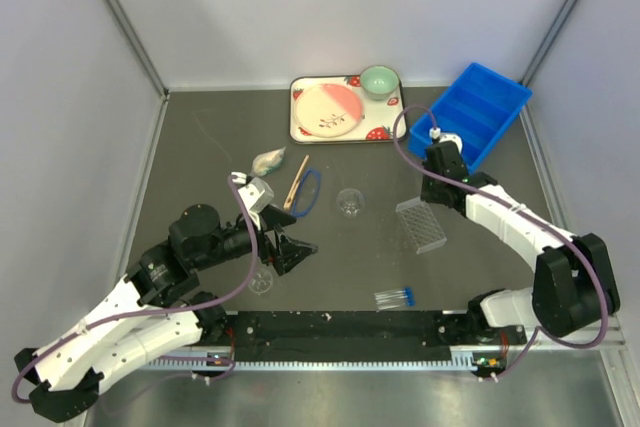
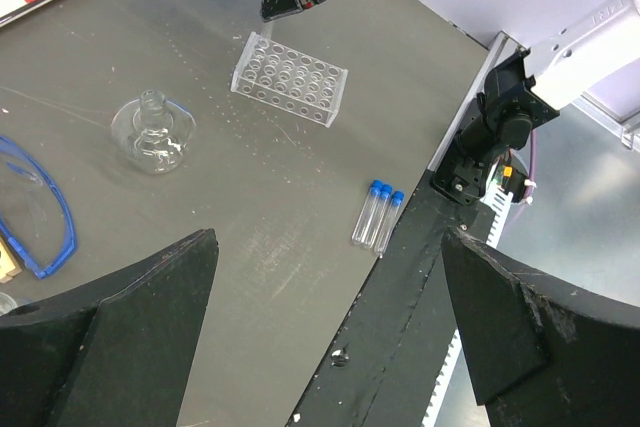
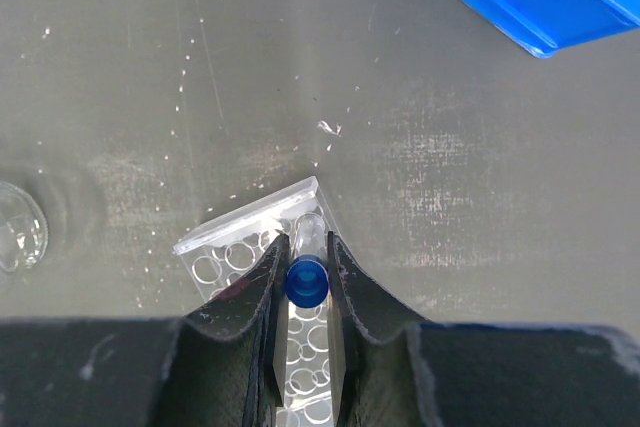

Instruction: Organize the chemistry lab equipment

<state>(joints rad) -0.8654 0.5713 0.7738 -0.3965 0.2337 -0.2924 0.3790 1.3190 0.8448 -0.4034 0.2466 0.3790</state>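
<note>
The tube (image 3: 307, 282) is sitting pinched between the fingers of the right gripper (image 3: 305, 250). Its blue cap is facing the wrist camera and its clear body is pointing down at the far end of the rack (image 3: 245, 242). The fingers are hiding the tube's lower end, so it cannot be told whether it is entering a hole, or which one. The gripper body is cutting off the near part of the rack in that view. From the top camera the held tube is too small to make out.

The rack is lying right of centre on the table (image 2: 280, 167). Three spare tubes (image 2: 377, 215) are lying side by side close to the near edge, apart from the rack. A flask (image 2: 152, 132) is standing upright to the left of the rack. Further left, the blue ring (image 1: 310, 190) is lying just beside the stick (image 1: 297, 182); the left wrist view is cutting the ring off at its edge. A pale crumpled thing (image 1: 268, 160) beyond the stick is hard to identify. A clear dish (image 1: 262, 282) is barely showing beside the left gripper (image 1: 298, 249), whose fingers are spreading wide around nothing.

The bin (image 1: 490, 97) is sitting at the far right, with the right arm hiding its near end. The tray (image 1: 395, 107) at the far centre is carrying a plate (image 1: 328, 109) and a bowl (image 1: 378, 80).
</note>
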